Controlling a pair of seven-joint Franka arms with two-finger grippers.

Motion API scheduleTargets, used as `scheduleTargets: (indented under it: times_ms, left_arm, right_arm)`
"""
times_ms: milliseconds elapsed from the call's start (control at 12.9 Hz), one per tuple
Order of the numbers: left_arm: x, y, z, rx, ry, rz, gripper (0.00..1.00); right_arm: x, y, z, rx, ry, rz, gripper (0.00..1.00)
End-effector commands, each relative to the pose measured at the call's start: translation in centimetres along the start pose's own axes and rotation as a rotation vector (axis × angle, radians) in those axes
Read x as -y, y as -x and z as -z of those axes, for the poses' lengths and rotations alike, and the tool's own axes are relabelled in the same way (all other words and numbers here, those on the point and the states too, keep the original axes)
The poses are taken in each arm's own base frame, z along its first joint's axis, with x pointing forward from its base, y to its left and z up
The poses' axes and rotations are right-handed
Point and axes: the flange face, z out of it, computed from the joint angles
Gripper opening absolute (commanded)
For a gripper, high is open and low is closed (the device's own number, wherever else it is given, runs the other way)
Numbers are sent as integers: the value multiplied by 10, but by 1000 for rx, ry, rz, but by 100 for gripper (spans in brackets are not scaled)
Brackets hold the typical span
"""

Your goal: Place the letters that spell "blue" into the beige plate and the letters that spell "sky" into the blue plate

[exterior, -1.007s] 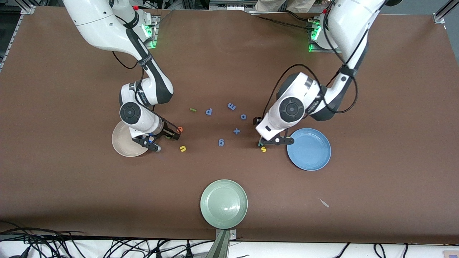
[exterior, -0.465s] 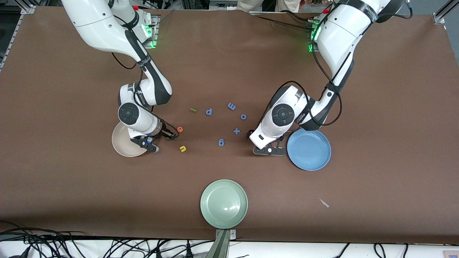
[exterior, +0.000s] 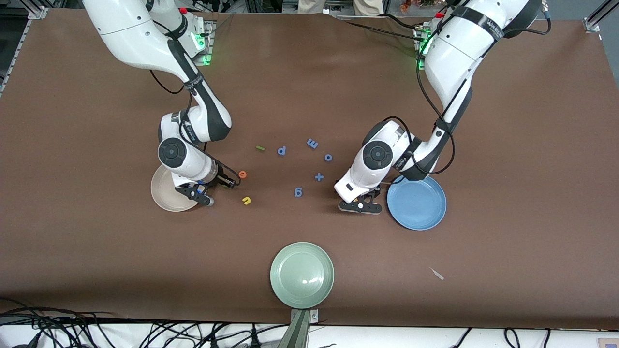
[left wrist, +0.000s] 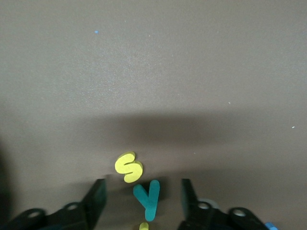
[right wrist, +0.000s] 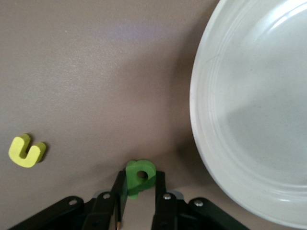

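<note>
Beside the beige plate (exterior: 162,193), my right gripper (exterior: 208,191) is down at the table. In the right wrist view this gripper (right wrist: 140,184) is shut on the green b (right wrist: 140,176), with the beige plate's rim (right wrist: 201,120) close by and the yellow u (right wrist: 27,150) apart from it. The u (exterior: 246,200), orange e (exterior: 243,174) and green l (exterior: 260,148) lie loose. My left gripper (exterior: 360,203) is low beside the blue plate (exterior: 417,202). Its fingers (left wrist: 94,203) stand apart round the teal y (left wrist: 147,197) without touching it. The yellow s (left wrist: 128,166) lies just past the y.
Blue letters and a plus sign (exterior: 319,177) lie scattered mid-table between the two arms. A pale green plate (exterior: 302,274) sits nearest the front camera. A small pale scrap (exterior: 437,274) lies toward the left arm's end.
The left gripper came down over the s and y and its jaws narrowed. The right gripper's jaws closed onto the green b; that arm barely shifted.
</note>
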Motion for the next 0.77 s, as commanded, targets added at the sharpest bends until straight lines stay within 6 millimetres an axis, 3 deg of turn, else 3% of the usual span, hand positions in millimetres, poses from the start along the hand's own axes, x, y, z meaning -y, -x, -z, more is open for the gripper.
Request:
scheduleTargets:
  times_ms: [0,232,310,387,465,542,697]
  left_arm:
    - [-4,-1,-8,-10,-19,-7,55]
    - [-5,5,-11,6,-25,0,54]
    - [-6,6,-10,6,-25,3,43]
    - [-7,6,-9,6,-24,2,26]
    - [-7,6,-9,6,-25,-2,17]
    - [-6,5,-6,1,-25,-2,10]
    - [-3,1,5,-7,-27,2,9]
  right_arm:
    - [-3,-4,30,22,1,9,4]
    - [-19,-21,61,35,13,73,5]
    - [-26,-26,66,39,23,107,6]
    - [-37,-32,66,49,39,134,8]
    - [-50,-38,64,58,52,164,8]
    - [-58,-42,64,57,56,179,8]
    - [-60,-44,61,61,58,171,27]
